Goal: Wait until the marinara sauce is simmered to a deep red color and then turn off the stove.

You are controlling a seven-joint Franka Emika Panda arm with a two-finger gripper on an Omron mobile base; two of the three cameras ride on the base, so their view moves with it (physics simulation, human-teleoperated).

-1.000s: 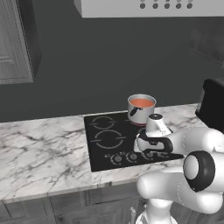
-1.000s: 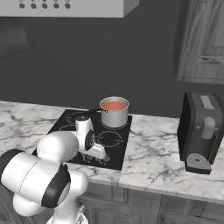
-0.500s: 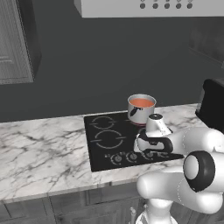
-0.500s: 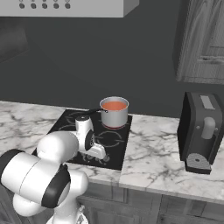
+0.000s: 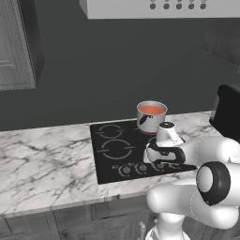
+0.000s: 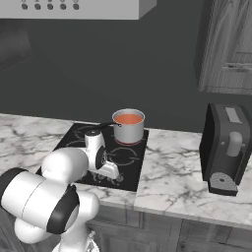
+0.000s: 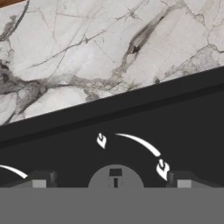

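Where marble meets glossy black stove (image 7: 131,127), round knob (image 7: 115,177), open gripper (image 7: 111,181) astride

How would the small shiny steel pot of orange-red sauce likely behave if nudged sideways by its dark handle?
The small shiny steel pot would probably slide easily, since it sits on the flat black glass cooktop. The orange-red sauce fills it nearly to the rim, so it could slosh. The dark handle juts sideways, so a push may pivot it.

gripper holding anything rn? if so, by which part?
Nothing held. In the hand view the gripper is open, fingertips apart on either side of a stove knob, not closed on it.
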